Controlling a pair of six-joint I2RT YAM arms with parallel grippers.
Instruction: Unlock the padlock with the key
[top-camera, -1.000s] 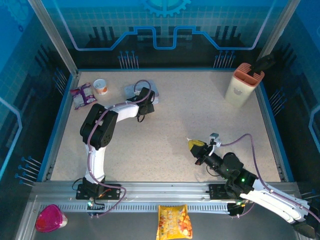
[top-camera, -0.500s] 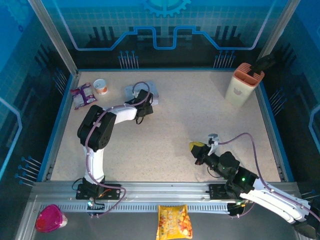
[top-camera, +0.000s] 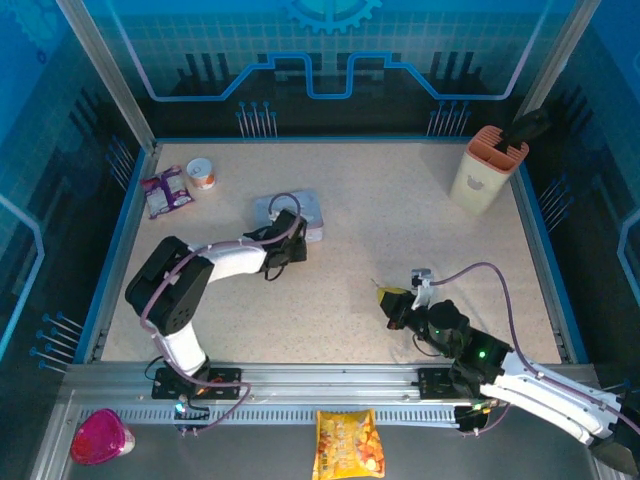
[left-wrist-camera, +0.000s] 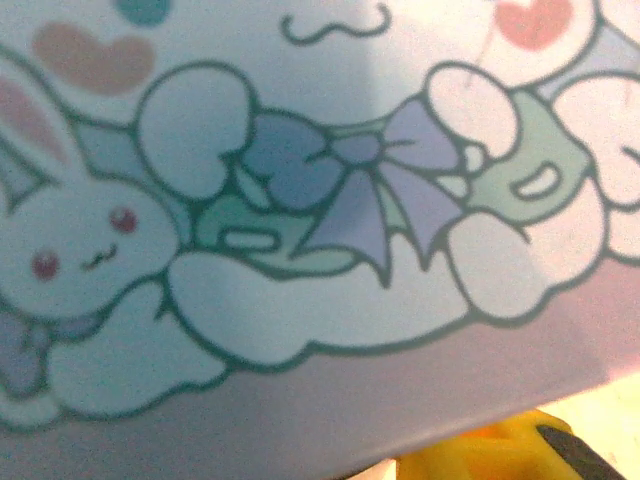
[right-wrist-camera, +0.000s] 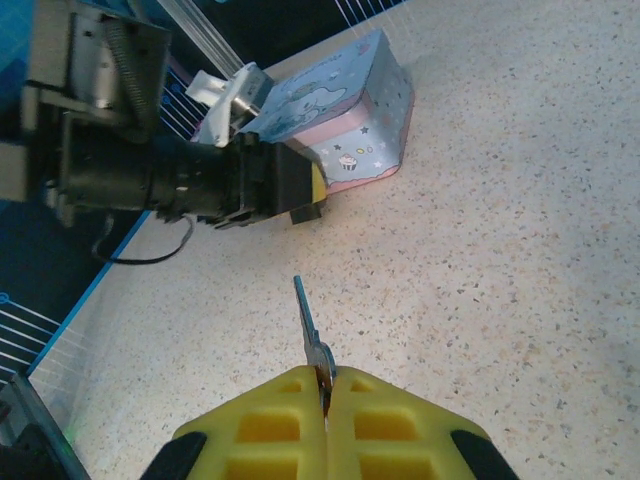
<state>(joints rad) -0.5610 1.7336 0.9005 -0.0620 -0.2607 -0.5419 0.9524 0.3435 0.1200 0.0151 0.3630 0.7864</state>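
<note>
A lilac-grey tin box with a cartoon rabbit print lies left of the table's centre. My left gripper is against its near side and grips it; one yellow fingertip shows under the tin's edge. In the right wrist view the tin looks tilted, with the left gripper at its lower corner. The padlock is hidden. My right gripper is shut on the key by its head. The slim blade points forward over the speckled table toward the tin. In the top view the right gripper hovers at the near right.
A beige holder with an orange top stands at the far right corner. A small cup and a purple packet lie at the far left. Blue rails border the table. A snack bag lies off the near edge.
My left arm has drawn back toward the near side, and the tin came with it, away from the far edge. The right gripper with the key shifted only slightly.
</note>
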